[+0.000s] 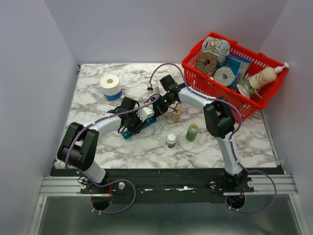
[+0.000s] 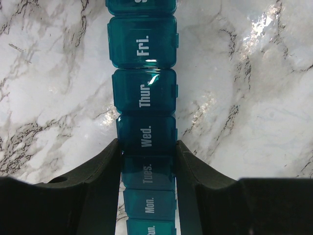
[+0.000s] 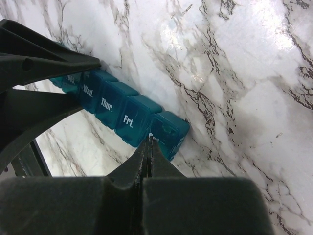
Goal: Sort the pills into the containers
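The pills (image 1: pixel 176 118) are tiny yellowish-brown pieces inside a small clear bottle (image 1: pixel 176 114) with a tan cap, standing upright near the middle of the counter (image 1: pixel 146 152). They look light and loose, likely to roll or scatter if tipped out fast. The bottle itself looks rigid and smooth, so it is best taken around its body below the cap. Just to its left lies the pill organiser (image 2: pixel 144 93), a long, narrow strip of translucent blue day-labelled compartments, every visible lid down. It appears to be stiff, light plastic that would skid on the marble unless pinned. The small lip on each lid's edge is the place to catch it for opening. The left gripper (image 2: pixel 147 147) straddles the strip, its fingers (image 2: pixel 105 169) clamped on the two long sides about the "Wed." and "Tues." cells, which should hold it steady. The right gripper (image 3: pixel 148 147) has its fingers pressed together, with nothing visible between them. Its tips rest against the near edge of the end compartment beside "Fri.", and whether they have caught that lid's lip I cannot tell. Farther out stand a green bottle (image 1: pixel 192 132) and a white bottle (image 1: pixel 170 141). A white roll (image 1: pixel 111 85) sits at the far left and a red basket (image 1: pixel 210 86) of oddments at the far right.
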`<state>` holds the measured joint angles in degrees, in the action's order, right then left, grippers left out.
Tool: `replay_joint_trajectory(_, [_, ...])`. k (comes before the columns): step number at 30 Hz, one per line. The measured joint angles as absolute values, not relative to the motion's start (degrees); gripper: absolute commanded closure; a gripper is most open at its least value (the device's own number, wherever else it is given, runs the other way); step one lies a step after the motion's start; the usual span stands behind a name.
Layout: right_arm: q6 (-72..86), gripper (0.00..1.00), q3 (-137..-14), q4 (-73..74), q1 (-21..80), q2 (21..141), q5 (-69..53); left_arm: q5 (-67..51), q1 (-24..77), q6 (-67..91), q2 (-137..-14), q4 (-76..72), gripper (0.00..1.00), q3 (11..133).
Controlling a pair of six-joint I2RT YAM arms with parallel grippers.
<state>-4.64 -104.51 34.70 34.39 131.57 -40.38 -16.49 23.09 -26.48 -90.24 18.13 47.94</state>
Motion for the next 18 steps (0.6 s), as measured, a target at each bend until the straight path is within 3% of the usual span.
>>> replay_joint_trajectory(18, [-4.62,0.98,-105.1,35.7,34.39,128.97,-40.8,-16.47,23.11,-26.48,-90.24,18.11,1.0,47.94])
